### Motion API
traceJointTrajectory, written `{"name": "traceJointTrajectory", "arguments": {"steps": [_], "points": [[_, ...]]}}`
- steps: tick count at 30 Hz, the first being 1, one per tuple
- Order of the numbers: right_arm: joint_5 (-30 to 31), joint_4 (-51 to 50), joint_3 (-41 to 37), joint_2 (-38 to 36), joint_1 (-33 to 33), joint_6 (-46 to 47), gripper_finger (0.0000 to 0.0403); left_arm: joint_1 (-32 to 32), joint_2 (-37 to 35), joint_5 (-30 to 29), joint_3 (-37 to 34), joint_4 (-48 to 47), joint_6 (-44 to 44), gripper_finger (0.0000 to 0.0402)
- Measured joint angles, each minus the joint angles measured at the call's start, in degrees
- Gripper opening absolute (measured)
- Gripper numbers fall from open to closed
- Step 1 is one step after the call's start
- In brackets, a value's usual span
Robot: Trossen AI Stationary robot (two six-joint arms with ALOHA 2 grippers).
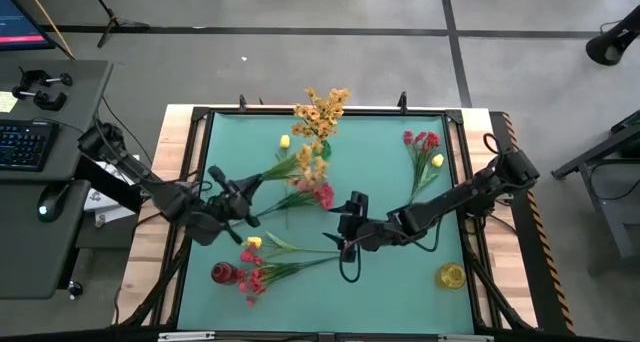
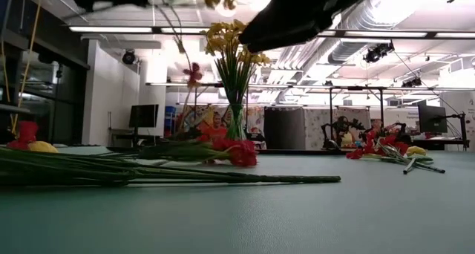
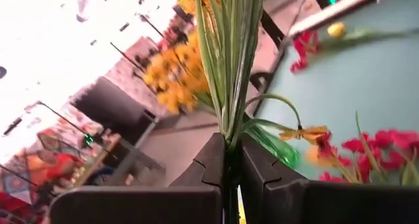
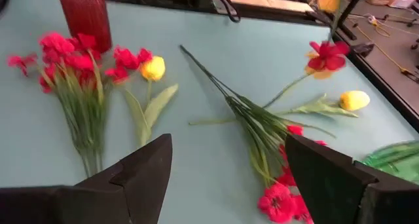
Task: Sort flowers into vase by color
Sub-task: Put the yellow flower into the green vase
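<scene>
Left wrist view: left gripper (image 3: 230,175) clamped tight on a bundle of green stems (image 3: 229,60), orange-yellow blossoms (image 3: 171,85) on them beyond the fingers. In the high view this left gripper (image 1: 243,185) sits left of table centre, its spray (image 1: 300,164) reaching up-right toward the green vase (image 1: 320,148).

Right gripper (image 4: 226,175): fingers spread wide, nothing between them, held above the mat. High view puts the right gripper (image 1: 347,227) near mid-table, just right of the red-pink cluster (image 1: 318,194). Through its own camera: a loose fan of stems with red blooms (image 4: 278,201) lies below, a yellow bud (image 4: 354,100) to one side, a red-and-orange bloom (image 4: 327,56) beyond it.

Flowers, outward:
- Orange-yellow spray (image 1: 321,109) stands upright in the green vase at the far edge of the mat (image 1: 375,152). Low view shows that bunch (image 2: 234,50) upright in the glass, mid-distance.
- Single yellow bud (image 1: 285,141) lies left of the vase.
- Red blooms with one yellow bud (image 1: 424,147) lie far right, apart from the rest.
- Near left corner: red bunch (image 1: 254,277) and yellow bud (image 1: 253,243) lie flat, stems pointing right, blooms beside the red vase (image 1: 223,273). Right wrist view shows the same red vase (image 4: 85,14) upright, with red blooms (image 4: 69,57) and a yellow bud (image 4: 153,68) flat beside it.
- Yellow vase (image 1: 451,275) at near right, nothing visible in it.
</scene>
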Motion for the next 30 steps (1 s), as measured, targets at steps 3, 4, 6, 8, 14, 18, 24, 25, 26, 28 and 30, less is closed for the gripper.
{"name": "traceJointTrajectory", "arguments": {"steps": [3,4,6,8,14,18,24,25,26,28,30], "points": [[-1.3,1.0,0.0,0.0,0.0,0.0,0.0286,-3.1,0.0,-0.8,0.0,10.2,10.0,0.0003],[-1.3,1.4,0.0,0.0,0.0,-0.3,0.0286,-4.0,0.0,-0.8,0.0,13.6,13.1,0.0003],[-1.3,3.0,0.0,0.0,0.0,-1.3,0.0286,-5.8,0.0,-0.8,0.0,20.3,18.8,0.0003],[-1.3,4.2,0.0,0.0,0.0,-2.1,0.0286,-7.3,0.0,-0.8,0.0,26.2,24.5,0.0003],[-1.4,8.1,0.0,0.0,0.0,-5.0,0.0286,-9.0,-0.1,5.0,0.0,36.1,29.1,0.0003],[-1.7,15.8,0.0,1.1,0.0,-9.5,0.0286,-8.0,0.0,19.8,0.0,35.9,23.4,0.0003],[-7.1,32.9,0.0,5.8,0.0,-20.3,0.0286,-2.9,1.5,36.6,0.0,35.9,14.6,0.0003],[-7.6,35.5,0.0,6.6,0.0,-22.2,0.0286,-1.9,2.1,39.0,0.0,35.9,13.1,0.0003],[-8.3,38.0,0.0,7.4,0.0,-24.0,0.0286,-1.0,2.9,41.3,0.0,35.9,11.6,0.0003],[-9.3,41.9,0.0,8.4,0.0,-26.9,0.0286,0.7,4.8,44.4,-0.1,36.1,9.0,0.0003],[-10.5,44.7,0.0,8.7,0.0,-29.1,0.0286,2.0,6.8,46.0,-1.7,39.7,7.7,0.0003]]}}
